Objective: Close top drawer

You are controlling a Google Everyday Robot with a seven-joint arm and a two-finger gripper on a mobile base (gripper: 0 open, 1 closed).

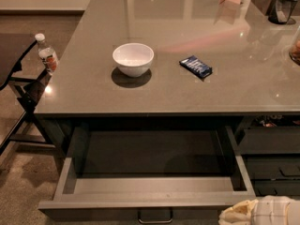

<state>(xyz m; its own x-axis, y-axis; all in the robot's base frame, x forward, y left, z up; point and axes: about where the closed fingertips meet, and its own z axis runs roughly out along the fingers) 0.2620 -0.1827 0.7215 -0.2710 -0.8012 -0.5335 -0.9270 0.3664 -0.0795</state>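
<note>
The top drawer (pixel 150 198) stands pulled far out under the grey counter, wide, shallow and dark grey, with lighter inner walls and nothing inside. Its flat front runs along the bottom of the view, with a small bar handle (pixel 155 216) at the centre. My gripper (pixel 243 214) is at the bottom right corner, wrapped in a cream cover, just in front of the right end of the drawer front. Most of it is cut off by the frame edge.
On the counter (pixel 93 93) stand a white bowl (pixel 133 59) and a dark blue packet (pixel 196 66). A water bottle (pixel 47 55) and a dark chair (pixel 18 83) stand at the left. Other dark drawer fronts (pixel 272 158) sit at the right.
</note>
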